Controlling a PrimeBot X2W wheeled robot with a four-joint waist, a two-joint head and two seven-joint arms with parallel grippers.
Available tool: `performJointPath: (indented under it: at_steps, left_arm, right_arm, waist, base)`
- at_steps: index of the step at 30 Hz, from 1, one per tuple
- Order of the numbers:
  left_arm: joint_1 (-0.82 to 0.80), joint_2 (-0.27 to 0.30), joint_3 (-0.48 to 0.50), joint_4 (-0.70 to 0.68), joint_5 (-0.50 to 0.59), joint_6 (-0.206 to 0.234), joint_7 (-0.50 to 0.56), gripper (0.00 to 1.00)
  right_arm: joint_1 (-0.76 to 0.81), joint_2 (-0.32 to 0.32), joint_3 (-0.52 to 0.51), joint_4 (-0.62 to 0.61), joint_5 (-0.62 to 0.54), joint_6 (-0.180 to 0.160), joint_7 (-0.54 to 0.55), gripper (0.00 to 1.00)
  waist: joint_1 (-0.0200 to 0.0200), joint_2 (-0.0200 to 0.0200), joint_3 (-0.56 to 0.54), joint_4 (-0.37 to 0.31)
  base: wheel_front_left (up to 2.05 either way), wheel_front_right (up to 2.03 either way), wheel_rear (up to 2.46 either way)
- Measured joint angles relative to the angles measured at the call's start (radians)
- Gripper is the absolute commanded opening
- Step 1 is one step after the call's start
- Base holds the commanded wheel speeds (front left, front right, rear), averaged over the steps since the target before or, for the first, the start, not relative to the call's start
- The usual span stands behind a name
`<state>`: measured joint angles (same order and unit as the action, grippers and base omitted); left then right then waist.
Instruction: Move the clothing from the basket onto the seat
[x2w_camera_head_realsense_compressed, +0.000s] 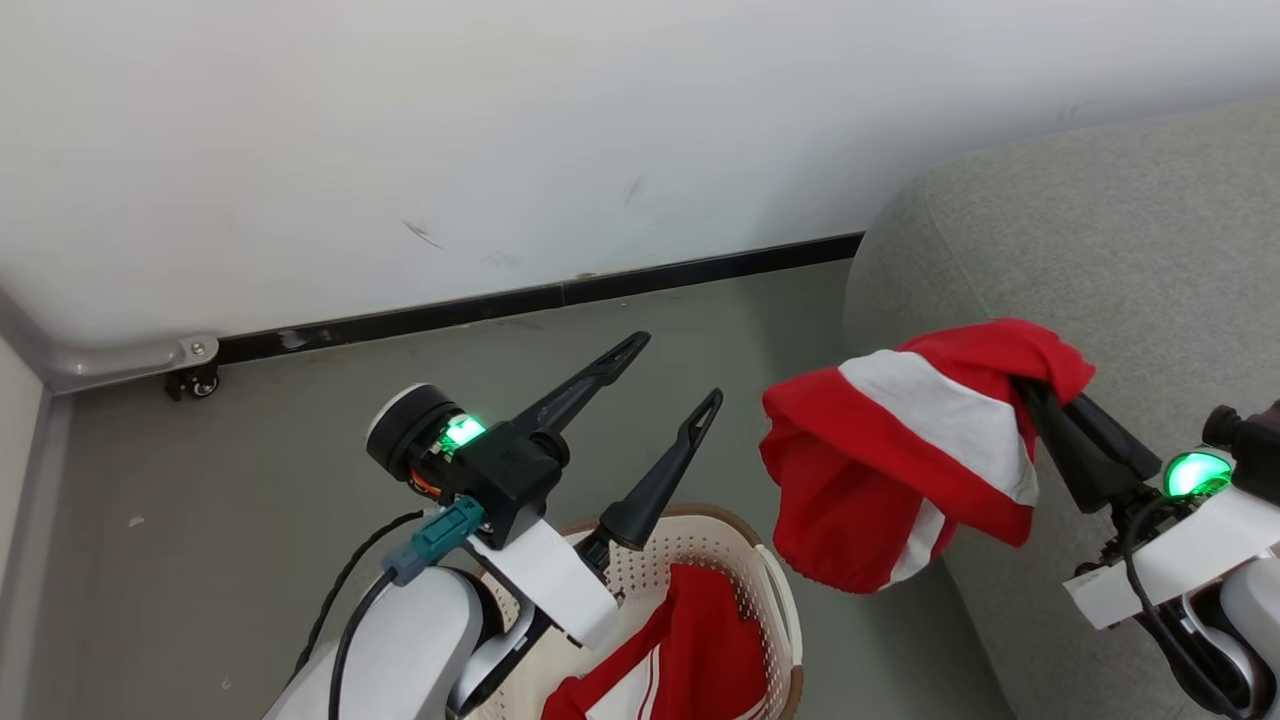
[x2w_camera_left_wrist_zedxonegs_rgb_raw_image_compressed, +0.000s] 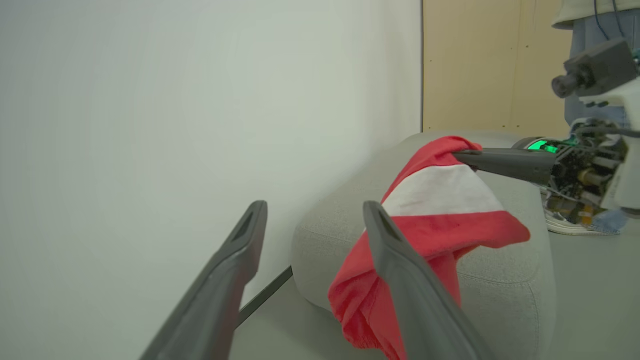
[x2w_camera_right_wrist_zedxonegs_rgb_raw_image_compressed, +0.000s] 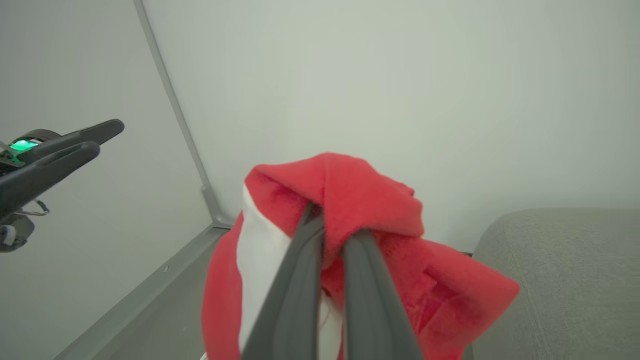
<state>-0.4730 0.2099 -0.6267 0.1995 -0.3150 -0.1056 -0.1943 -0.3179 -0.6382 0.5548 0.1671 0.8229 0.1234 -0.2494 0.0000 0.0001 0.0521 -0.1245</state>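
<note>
A red garment with a white panel (x2w_camera_head_realsense_compressed: 900, 440) (x2w_camera_left_wrist_zedxonegs_rgb_raw_image_compressed: 440, 200) (x2w_camera_right_wrist_zedxonegs_rgb_raw_image_compressed: 350, 195), part of the clothing, hangs in the air beside the grey seat's (x2w_camera_head_realsense_compressed: 1100, 250) (x2w_camera_left_wrist_zedxonegs_rgb_raw_image_compressed: 500, 280) (x2w_camera_right_wrist_zedxonegs_rgb_raw_image_compressed: 560, 280) rounded corner. My right gripper (x2w_camera_head_realsense_compressed: 1030, 385) (x2w_camera_left_wrist_zedxonegs_rgb_raw_image_compressed: 462, 155) (x2w_camera_right_wrist_zedxonegs_rgb_raw_image_compressed: 325, 220) is shut on its top fold. More red-and-white clothing (x2w_camera_head_realsense_compressed: 700, 640) lies in the cream basket (x2w_camera_head_realsense_compressed: 770, 560) at the bottom of the head view. My left gripper (x2w_camera_head_realsense_compressed: 676, 370) (x2w_camera_left_wrist_zedxonegs_rgb_raw_image_compressed: 315, 206) (x2w_camera_right_wrist_zedxonegs_rgb_raw_image_compressed: 106, 136) stands open and holds nothing, raised above the basket, left of the hanging garment.
A white wall with a black baseboard (x2w_camera_head_realsense_compressed: 560, 295) runs behind the grey floor. A small caster (x2w_camera_head_realsense_compressed: 195, 383) sits at the wall's left corner. In the left wrist view a wooden panel (x2w_camera_left_wrist_zedxonegs_rgb_raw_image_compressed: 470, 65) and a person's shoe (x2w_camera_left_wrist_zedxonegs_rgb_raw_image_compressed: 575, 227) lie beyond the seat.
</note>
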Motion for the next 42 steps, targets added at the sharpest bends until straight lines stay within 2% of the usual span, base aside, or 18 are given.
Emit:
performJointPath:
  at_steps: [23, 42]
  left_arm:
    - [0.001, 0.007, -0.095, -0.029, -0.045, -0.013, 0.027, 1.00]
    - [0.019, 0.007, -0.114, -0.037, -0.058, -0.014, 0.027, 1.00]
  right_arm:
    - [0.150, 0.013, -0.220, -0.008, -0.066, 0.000, 0.000, 0.00]
    - [0.235, 0.029, -0.291, -0.028, -0.100, 0.000, 0.000, 0.00]
  waist:
    - [0.0000, 0.0000, 0.012, -0.105]
    - [0.0000, 0.0000, 0.022, -0.214]
  base:
    - [0.00, 0.00, 0.00]
    - [0.00, 0.00, 0.00]
